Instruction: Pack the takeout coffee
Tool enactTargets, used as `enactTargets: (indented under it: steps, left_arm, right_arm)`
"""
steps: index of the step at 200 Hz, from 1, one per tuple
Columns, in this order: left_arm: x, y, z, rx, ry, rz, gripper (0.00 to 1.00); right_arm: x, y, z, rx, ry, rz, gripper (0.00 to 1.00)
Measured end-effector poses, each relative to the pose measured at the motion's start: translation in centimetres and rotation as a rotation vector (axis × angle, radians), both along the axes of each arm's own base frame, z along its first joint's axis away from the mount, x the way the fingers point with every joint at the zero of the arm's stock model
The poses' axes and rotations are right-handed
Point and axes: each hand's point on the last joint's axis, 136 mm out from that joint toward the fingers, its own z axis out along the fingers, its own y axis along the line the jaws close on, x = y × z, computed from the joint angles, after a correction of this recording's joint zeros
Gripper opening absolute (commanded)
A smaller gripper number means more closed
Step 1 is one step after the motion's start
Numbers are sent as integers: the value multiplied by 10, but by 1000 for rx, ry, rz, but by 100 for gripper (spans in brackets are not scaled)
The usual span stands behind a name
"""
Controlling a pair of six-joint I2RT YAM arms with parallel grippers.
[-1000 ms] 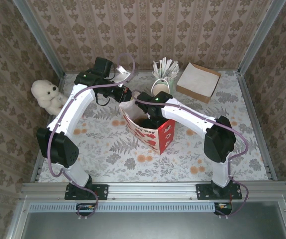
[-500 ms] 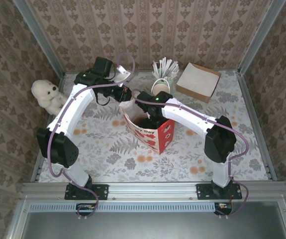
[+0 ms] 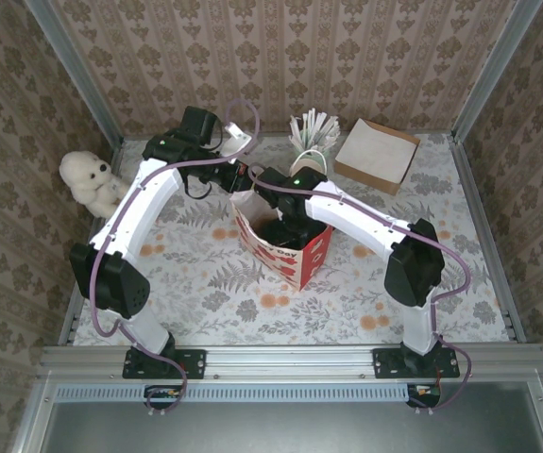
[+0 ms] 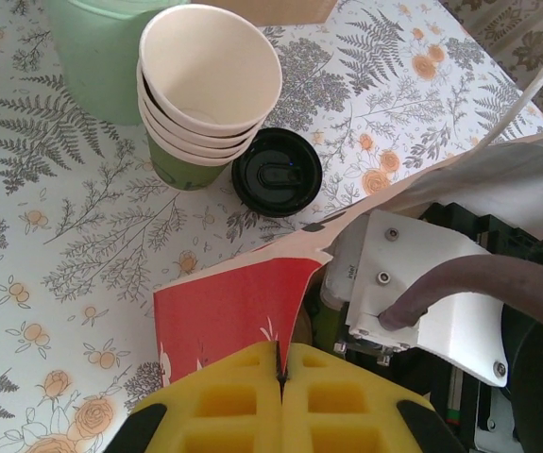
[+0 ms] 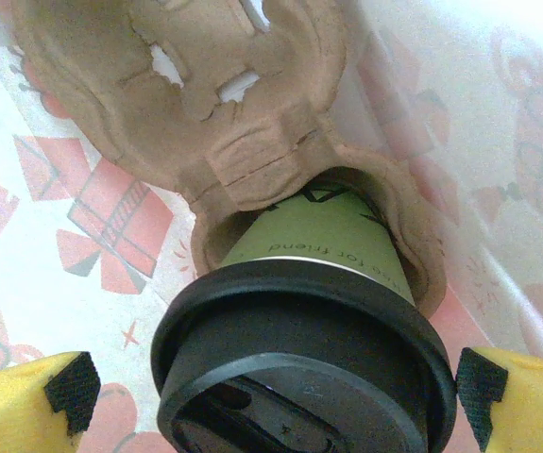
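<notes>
right jaws stand wide apart on either side of the takeout coffee (image 5: 301, 321), which is seated in a pulp carrier (image 5: 158, 94) inside the paper bag (image 3: 301, 260). left jaws are clamped on the bag rim. withdraw the right arm straight up; do not snag the lid or bag wall.

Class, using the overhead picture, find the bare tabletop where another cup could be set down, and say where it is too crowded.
Bare cloth lies between the paper bag and the near rail, and on the right, between the right arm and the side rail. Crowded: the back middle, with bag, stick cup, stacked cups and loose lid.
</notes>
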Motion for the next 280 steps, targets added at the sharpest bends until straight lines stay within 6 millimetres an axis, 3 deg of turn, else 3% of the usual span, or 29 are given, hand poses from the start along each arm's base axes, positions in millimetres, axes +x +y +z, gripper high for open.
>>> enactTargets:
  steps: [92,159,225,280]
  left_arm:
    - [1,2,-2,15,2,9,0]
    - [3,2,-12,34,30,12,0]
    - [3,2,-12,35,31,12,0]
    - [3,2,-12,35,31,12,0]
  right_arm:
    - [4,2,14,17,-28,-13,100]
    - [12,7,50,111,-143,-3,100]
    - [16,10,59,150,-194,20,100]
    - [10,7,81,197,-247,65,100]
